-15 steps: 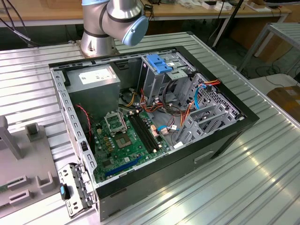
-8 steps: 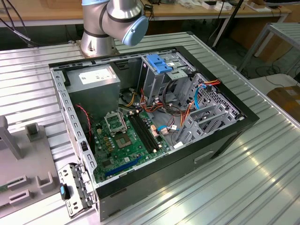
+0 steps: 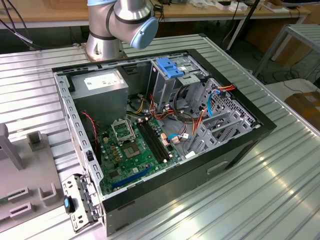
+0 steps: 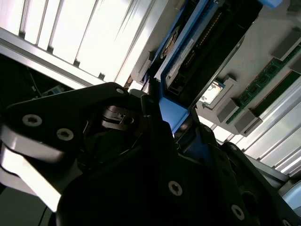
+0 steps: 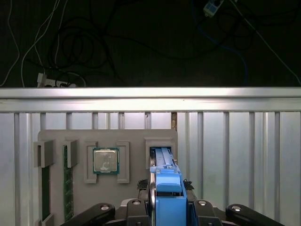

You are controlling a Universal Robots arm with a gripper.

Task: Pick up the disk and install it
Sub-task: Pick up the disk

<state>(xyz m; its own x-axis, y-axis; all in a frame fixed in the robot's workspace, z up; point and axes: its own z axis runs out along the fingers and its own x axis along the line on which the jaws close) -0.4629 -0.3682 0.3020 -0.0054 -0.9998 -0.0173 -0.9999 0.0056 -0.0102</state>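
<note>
- Blue-framed disk (image 5: 168, 200) stands on edge between my claw's (image 5: 165, 186) fingers, which look clamped on its frame.
- Its long axis runs straight away from the claw, into the grey holder's (image 5: 56, 136) slot.
- Smooth plastic rails, flat metal body, ribbed aluminium table (image 5: 244, 155) around it.

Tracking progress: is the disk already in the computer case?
No, in the first wrist view the disk stands in a slot of the grey tray.
</note>
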